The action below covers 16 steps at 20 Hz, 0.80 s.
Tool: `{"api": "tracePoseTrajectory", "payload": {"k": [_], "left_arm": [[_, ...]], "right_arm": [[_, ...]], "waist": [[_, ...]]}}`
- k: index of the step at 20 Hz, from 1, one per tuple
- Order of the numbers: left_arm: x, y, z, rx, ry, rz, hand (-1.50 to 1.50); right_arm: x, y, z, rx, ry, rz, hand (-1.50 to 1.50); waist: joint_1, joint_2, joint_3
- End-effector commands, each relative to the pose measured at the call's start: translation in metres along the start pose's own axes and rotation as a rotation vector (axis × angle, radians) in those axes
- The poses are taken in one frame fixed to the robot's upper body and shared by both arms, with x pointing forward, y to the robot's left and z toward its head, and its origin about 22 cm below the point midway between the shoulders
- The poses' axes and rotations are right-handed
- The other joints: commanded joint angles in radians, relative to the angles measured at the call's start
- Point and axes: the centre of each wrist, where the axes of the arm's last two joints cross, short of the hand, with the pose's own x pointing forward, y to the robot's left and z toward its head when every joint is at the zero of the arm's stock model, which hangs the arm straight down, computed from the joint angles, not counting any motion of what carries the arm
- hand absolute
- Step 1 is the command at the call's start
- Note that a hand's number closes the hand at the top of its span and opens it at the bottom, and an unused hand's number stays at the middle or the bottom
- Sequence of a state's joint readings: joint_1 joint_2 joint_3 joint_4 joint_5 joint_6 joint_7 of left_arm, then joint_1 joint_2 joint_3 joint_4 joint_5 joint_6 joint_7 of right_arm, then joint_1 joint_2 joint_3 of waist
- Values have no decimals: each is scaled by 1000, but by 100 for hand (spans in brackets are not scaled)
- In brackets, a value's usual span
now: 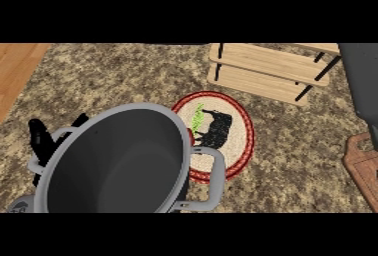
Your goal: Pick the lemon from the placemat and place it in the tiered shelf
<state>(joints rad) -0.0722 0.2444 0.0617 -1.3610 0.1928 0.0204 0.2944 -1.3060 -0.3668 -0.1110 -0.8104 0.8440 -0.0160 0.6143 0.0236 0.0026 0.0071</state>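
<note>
Where the bench [295,150] lies nearest: a big grey pot [118,160] with loop handles fills the lower left, its dark inside showing.
Left robot hand [37,136]: just behind the pot's left rim and mostly hidden by it; the black fingers that show are closed on the pot's left handle, holding it.
Placemat [238,131]: round, woven, red-rimmed, with a black animal figure and a green mark on it; it lies flat in the middle of the bench, its near-left part covered by the pot.
Lemon: I cannot tell where it is; no part of it can be picked out on the placemat.
Cutting board [362,167]: wooden, at the right edge, cut off by it.
Right robot hand: outside the view; only a grey forearm [362,75] shows at the upper right.
Tiered shelf [269,62]: farthest, light wooden tiers on black posts, beyond the placemat.
</note>
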Motion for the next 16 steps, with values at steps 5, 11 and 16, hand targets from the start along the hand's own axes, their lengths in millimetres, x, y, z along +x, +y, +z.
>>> {"api": "tracePoseTrajectory", "payload": {"k": [5,11,16], "left_arm": [[-20,-18,2,-23,42,-10,0],[-29,-12,14,-23,51,-14,0],[1,2,-1,-15,20,-15,0]], "right_arm": [[-18,2,-19,3,-46,-25,150],[-12,20,-12,25,-62,3,150],[-9,10,-17,-36,27,-160,150]], "waist": [[-5,4,-7],[-4,0,-7],[-7,2,-7]]}}
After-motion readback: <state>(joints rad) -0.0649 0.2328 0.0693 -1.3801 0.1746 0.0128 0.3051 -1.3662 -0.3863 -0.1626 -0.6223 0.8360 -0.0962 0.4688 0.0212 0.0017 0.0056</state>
